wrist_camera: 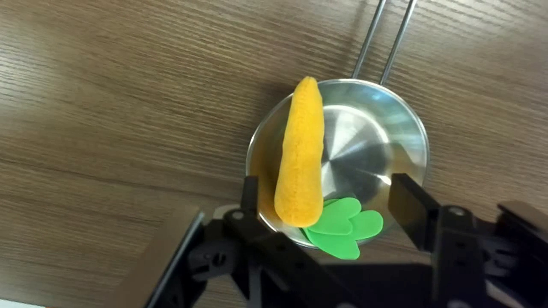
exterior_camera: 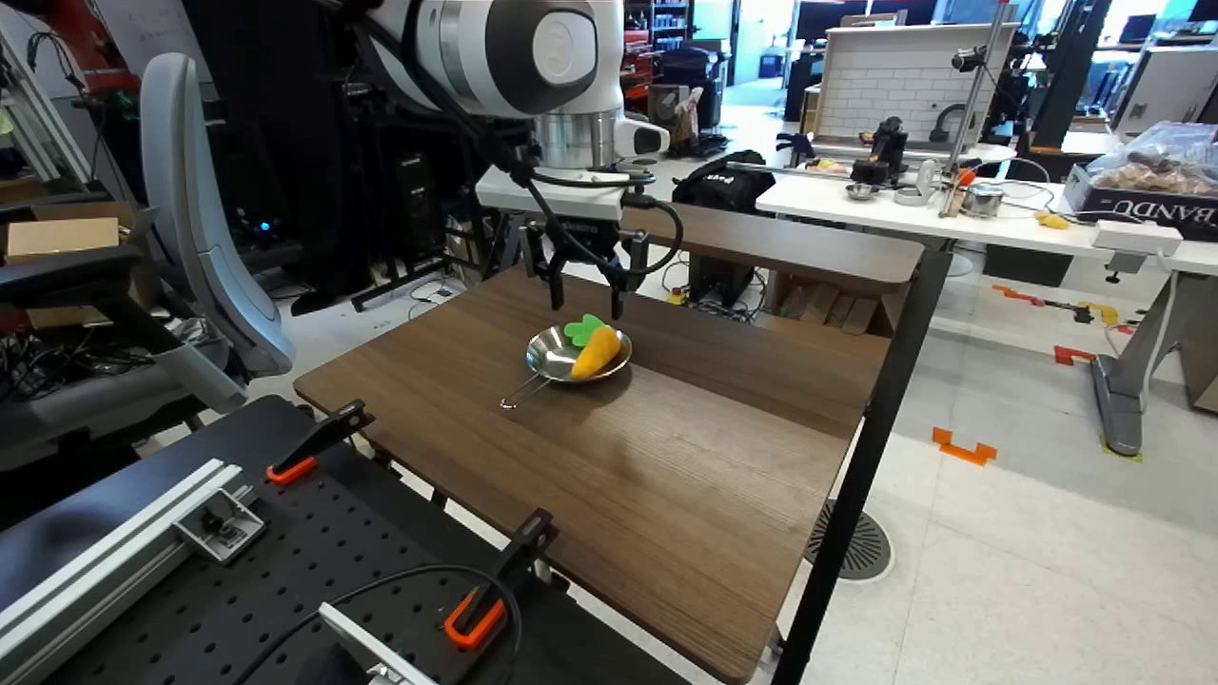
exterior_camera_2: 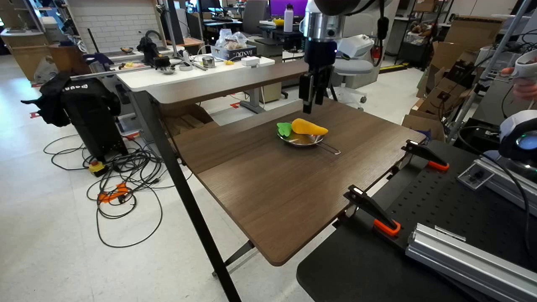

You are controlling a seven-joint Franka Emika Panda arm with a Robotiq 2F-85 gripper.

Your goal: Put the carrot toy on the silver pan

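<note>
Yellow-orange carrot toy (wrist_camera: 301,160) lay in the silver pan (wrist_camera: 357,156), green leaves (wrist_camera: 338,222) fanned at its blunt end, tip apparently on the rim, jaws hung parted above

Wooden tabletop (exterior_camera: 704,476): both exterior views look obliquely down across it from above, at moderate range, toward the raised shelf (exterior_camera: 780,243).
Perforated board (exterior_camera: 314,552): near foreground, at lower left in an exterior view.
Aluminum rail (exterior_camera_2: 474,268): near foreground, at lower right in an exterior view; the two sightlines cross above the tabletop.
White workbench (exterior_camera: 994,228): background shared by both exterior views.
Silver pan (wrist_camera: 387,111): close up in the wrist view, faced almost straight down; all three views share it.
Gripper (wrist_camera: 325,184): edges the bottom of the wrist view.
</note>
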